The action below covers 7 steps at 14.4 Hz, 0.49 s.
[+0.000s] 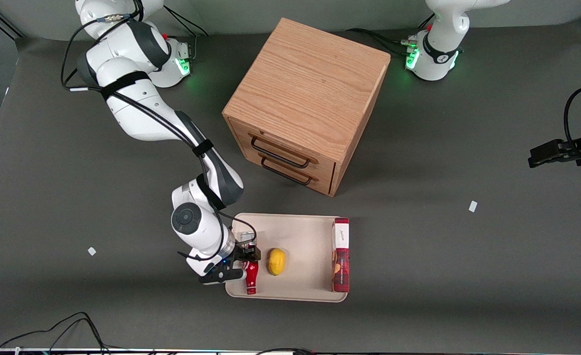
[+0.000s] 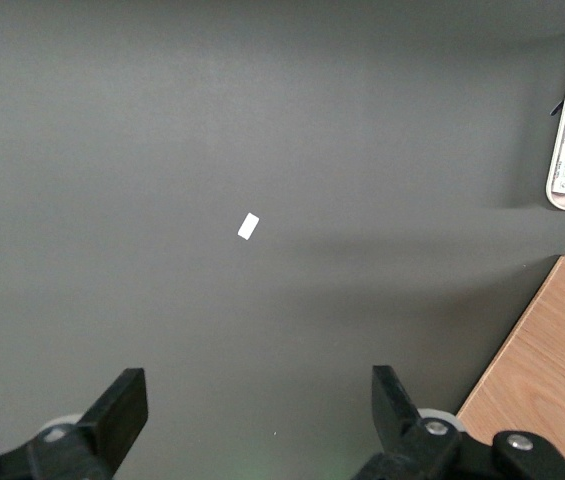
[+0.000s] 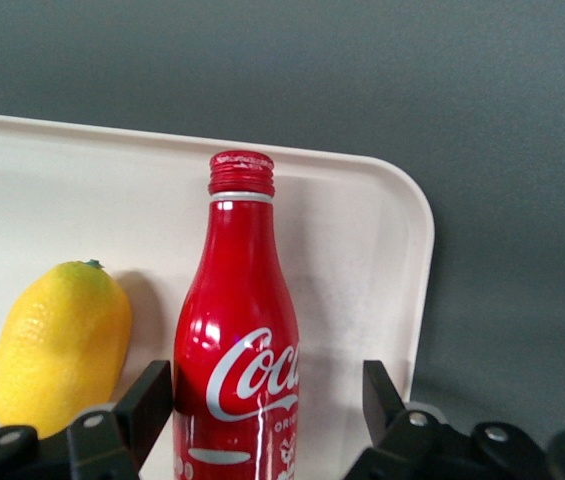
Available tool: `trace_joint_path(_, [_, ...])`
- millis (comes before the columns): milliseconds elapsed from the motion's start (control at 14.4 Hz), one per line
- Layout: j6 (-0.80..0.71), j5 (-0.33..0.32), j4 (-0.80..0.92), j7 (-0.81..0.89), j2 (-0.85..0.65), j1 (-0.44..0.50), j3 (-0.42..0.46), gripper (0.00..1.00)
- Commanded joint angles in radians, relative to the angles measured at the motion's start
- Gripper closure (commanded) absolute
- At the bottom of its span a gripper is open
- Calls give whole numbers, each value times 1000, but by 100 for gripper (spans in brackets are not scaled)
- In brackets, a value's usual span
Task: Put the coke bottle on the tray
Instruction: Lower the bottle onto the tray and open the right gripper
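The coke bottle (image 1: 252, 278) lies flat on the beige tray (image 1: 300, 231), near the tray's corner closest to the front camera at the working arm's end, with its red cap pointing toward the front camera. My right gripper (image 1: 243, 264) sits low over the bottle's base end. Its fingers are open and straddle the bottle's body. In the right wrist view the bottle (image 3: 242, 330) lies between the two black fingers (image 3: 152, 400). One finger is close against its side and the other stands clearly apart. The tray's rim (image 3: 417, 250) curves round just past the bottle.
A yellow lemon (image 1: 276, 261) lies on the tray beside the bottle, also in the right wrist view (image 3: 57, 340). A long red box (image 1: 340, 256) lies along the tray's edge toward the parked arm. A wooden two-drawer cabinet (image 1: 305, 98) stands farther from the front camera.
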Motion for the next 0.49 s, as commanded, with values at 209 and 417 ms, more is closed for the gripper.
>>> trace_joint_path(209, [9, -5, 1, 19, -11, 0, 5, 0])
trace_joint_path(417, [-2, -5, -75, 19, -93, -21, 6, 0])
